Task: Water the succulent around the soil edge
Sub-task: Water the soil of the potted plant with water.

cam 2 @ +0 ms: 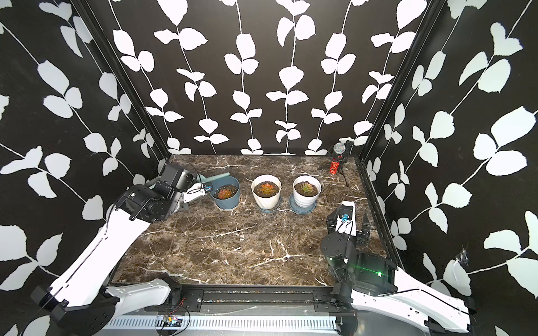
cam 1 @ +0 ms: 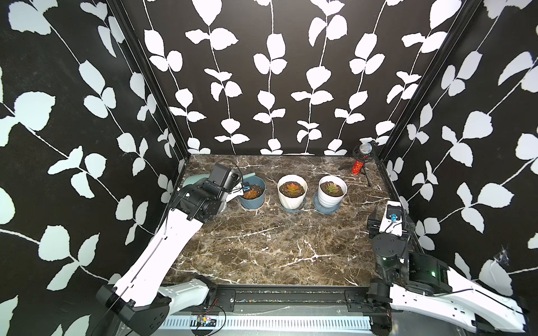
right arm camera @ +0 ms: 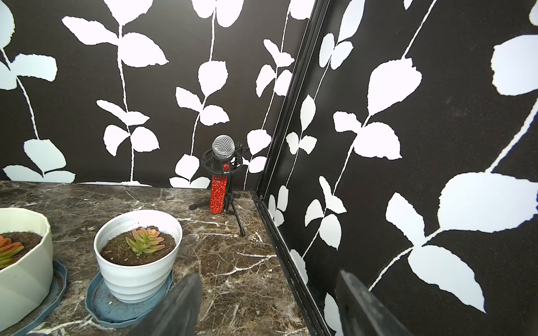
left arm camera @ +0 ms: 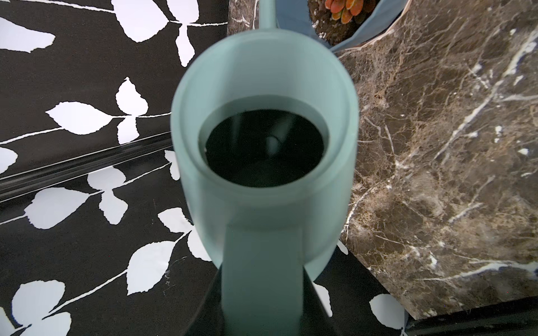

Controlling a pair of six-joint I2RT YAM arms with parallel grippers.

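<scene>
A teal watering can fills the left wrist view, and my left gripper is shut on its flat handle. Its spout reaches toward the far left rim of the blue pot. That pot holds an orange succulent in dark soil, also seen from the left wrist. In both top views the left arm hides most of the can's body. My right gripper stands open with nothing in it, low at the table's right edge, away from the pots.
A cream faceted pot and a white ribbed pot, each with a succulent, stand on saucers to the right of the blue pot. A red microphone on a small tripod stands in the far right corner. Patterned walls enclose three sides.
</scene>
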